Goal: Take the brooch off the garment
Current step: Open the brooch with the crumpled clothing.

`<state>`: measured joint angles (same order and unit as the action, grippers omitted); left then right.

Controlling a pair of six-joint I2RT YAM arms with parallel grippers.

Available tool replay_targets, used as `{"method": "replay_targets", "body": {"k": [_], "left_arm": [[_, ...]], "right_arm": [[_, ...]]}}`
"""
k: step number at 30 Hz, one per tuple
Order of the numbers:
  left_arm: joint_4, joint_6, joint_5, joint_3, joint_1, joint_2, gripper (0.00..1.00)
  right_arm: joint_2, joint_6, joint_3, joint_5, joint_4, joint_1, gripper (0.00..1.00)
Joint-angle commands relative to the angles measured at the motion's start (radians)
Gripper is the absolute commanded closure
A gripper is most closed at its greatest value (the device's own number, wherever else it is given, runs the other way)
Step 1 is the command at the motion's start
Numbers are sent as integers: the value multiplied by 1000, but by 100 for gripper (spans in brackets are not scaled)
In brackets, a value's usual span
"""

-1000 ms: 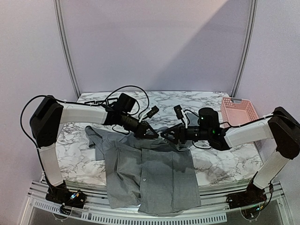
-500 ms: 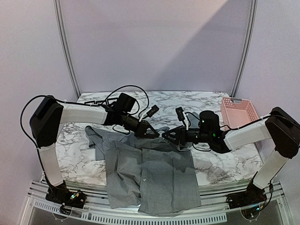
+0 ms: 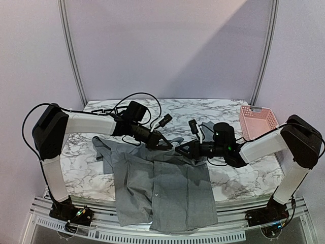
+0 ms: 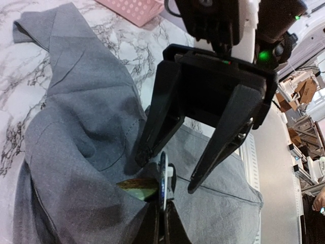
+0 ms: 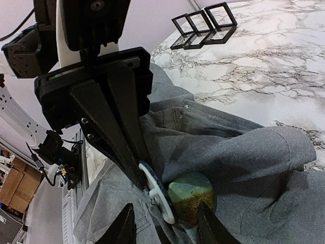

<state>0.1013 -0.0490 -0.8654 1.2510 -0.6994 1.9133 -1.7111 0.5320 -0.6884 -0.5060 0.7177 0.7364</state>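
The grey garment (image 3: 162,188) lies spread over the table's front, its upper part bunched between both grippers. The brooch (image 5: 194,202) is a round green-and-brown face with a white, blue-rimmed back disc (image 5: 156,195), and fabric lies between the two. My left gripper (image 4: 163,206) is shut on the edge of that back disc (image 4: 164,175). My right gripper (image 5: 166,207) faces it, its fingers (image 4: 228,127) apart and straddling the brooch on both sides. In the top view the left gripper (image 3: 165,145) and right gripper (image 3: 180,149) nearly meet tip to tip.
A pink basket (image 3: 259,121) stands at the marble table's (image 3: 233,178) right back. Black wire frames (image 5: 203,25) sit at the back left. Cables loop over both wrists. The garment's hem hangs over the front edge.
My right gripper has come down a little, and its jaws have narrowed around the brooch. The left arm has held still.
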Motion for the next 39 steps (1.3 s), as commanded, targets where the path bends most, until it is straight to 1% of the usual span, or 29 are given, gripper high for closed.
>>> {"method": "replay_targets", "body": {"k": [1,16,22,30,39], "left_arm": [[-23,0,-21,-9,2,-32,100],[-21,1,-20,-7,1,-33,100],[-17,5,-20,-6,1,-34,100],[-14,8,-21,-5,0,-37,100],[1,20,-20,-1,-5,-37,100]], "right_arm": [[-26,-3,-17,3,4,-6,63],[-58,-4,-39,-9,-3,-6,77],[-62,0,-44,-7,-7,-6,78],[-77,11,-60,18,-27,-6,89],[-98,31,-95,22,-56,-6,92]]}}
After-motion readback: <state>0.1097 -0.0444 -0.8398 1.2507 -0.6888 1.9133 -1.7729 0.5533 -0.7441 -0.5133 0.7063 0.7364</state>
